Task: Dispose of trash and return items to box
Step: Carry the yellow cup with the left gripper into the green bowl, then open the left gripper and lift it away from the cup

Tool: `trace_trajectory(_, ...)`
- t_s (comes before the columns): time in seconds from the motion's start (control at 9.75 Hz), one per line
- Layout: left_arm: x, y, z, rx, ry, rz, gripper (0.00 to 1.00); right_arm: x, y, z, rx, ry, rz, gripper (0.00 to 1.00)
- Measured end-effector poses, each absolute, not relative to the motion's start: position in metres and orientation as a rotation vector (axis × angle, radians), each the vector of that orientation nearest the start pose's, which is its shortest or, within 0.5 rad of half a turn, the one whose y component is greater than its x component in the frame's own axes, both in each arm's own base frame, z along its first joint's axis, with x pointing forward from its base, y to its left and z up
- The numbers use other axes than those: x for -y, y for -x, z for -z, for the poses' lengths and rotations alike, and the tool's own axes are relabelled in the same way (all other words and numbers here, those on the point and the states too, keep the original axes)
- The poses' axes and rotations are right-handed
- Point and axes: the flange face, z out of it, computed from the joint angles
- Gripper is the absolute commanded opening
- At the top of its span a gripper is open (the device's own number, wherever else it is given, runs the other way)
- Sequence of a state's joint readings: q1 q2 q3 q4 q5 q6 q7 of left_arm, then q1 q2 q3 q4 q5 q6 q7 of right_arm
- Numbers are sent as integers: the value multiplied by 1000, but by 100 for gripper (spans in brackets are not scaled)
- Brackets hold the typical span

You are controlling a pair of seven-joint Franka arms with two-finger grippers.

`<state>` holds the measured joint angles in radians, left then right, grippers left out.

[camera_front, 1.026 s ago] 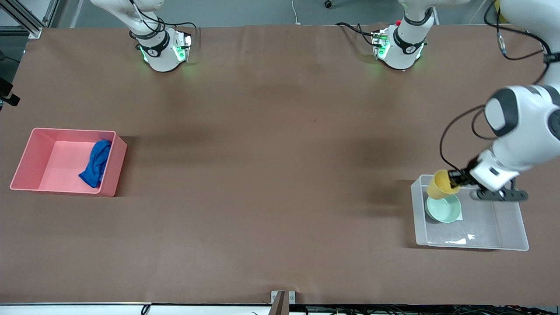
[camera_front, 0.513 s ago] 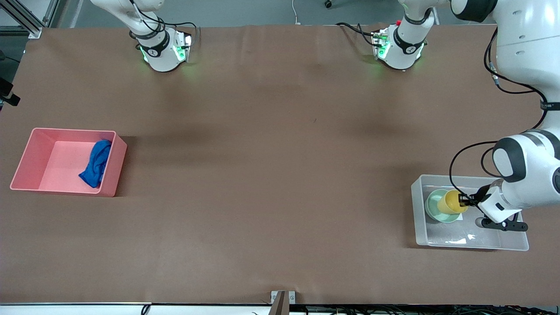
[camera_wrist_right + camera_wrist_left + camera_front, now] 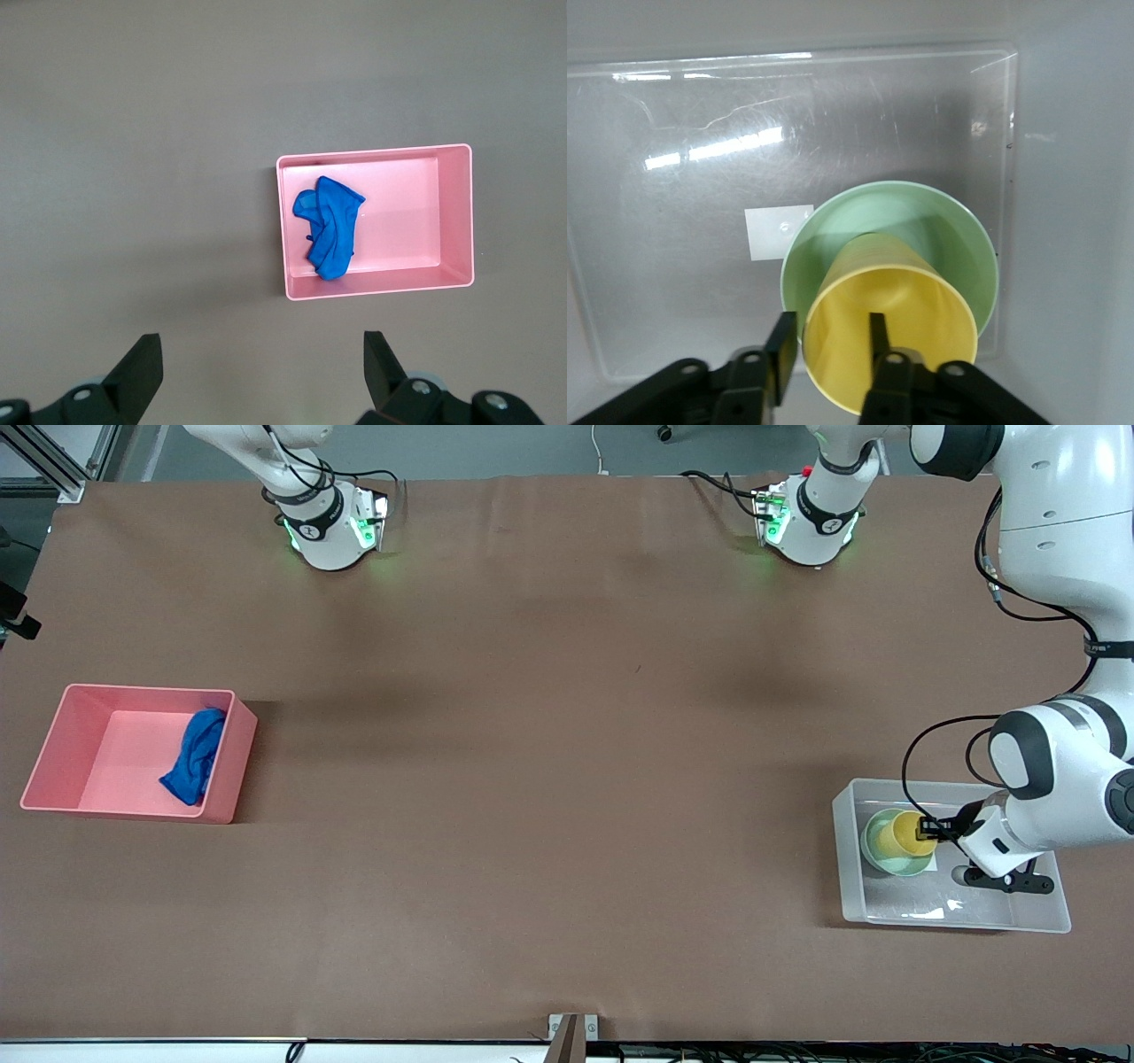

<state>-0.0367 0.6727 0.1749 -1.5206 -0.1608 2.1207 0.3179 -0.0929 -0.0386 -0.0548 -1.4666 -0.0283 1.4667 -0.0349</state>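
The yellow cup (image 3: 912, 833) stands in the mint-green bowl (image 3: 880, 852), inside the clear box (image 3: 974, 908) at the left arm's end of the table. My left gripper (image 3: 928, 829) is low in the box at the cup's rim. In the left wrist view the cup (image 3: 890, 345) sits in the bowl (image 3: 939, 230), and the gripper (image 3: 830, 320) straddles the cup's wall, one finger inside and one outside, with a gap. The blue rag (image 3: 195, 757) lies in the pink bin (image 3: 89, 779). My right gripper (image 3: 261, 341) is open and empty, high over the table.
The box's white label (image 3: 780, 232) shows beside the bowl. The pink bin (image 3: 416, 212) with the rag (image 3: 328, 226) stands at the right arm's end of the table. Both arm bases stand along the table's edge farthest from the front camera.
My left gripper has carried the cup from above the box's rim down into the bowl. Its fingers now stand apart round the cup's wall. The rag and the pink bin have not moved.
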Motion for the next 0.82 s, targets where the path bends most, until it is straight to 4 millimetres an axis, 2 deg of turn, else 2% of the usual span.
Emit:
trace_trajectory(0.1,-69,-703,-279,-205,3170,-44,100,82,-524,-685,-184,3165,57,100)
trace_trajectory(0.31,-66,-705,-336,-214,3167,93,100,82,-524,-685,-184,3165,57,100)
trace_trajectory(0.41,-69,-694,-367,-199,3159,200,100,82,-524,-685,-183,3165,56,100)
trace_trajectory(0.51,-72,-673,-387,-184,3147,307,100,82,-524,-685,-183,3165,56,100)
trace_trajectory(0.62,-70,-647,-397,-189,3148,354,100,82,-524,-685,-183,3165,56,100)
trace_trajectory(0.72,-60,-625,-411,-208,3160,371,100,82,-524,-685,-183,3165,56,100)
trace_trajectory(0.82,-44,-609,-433,-252,3181,364,100,82,-524,-685,-183,3165,56,100)
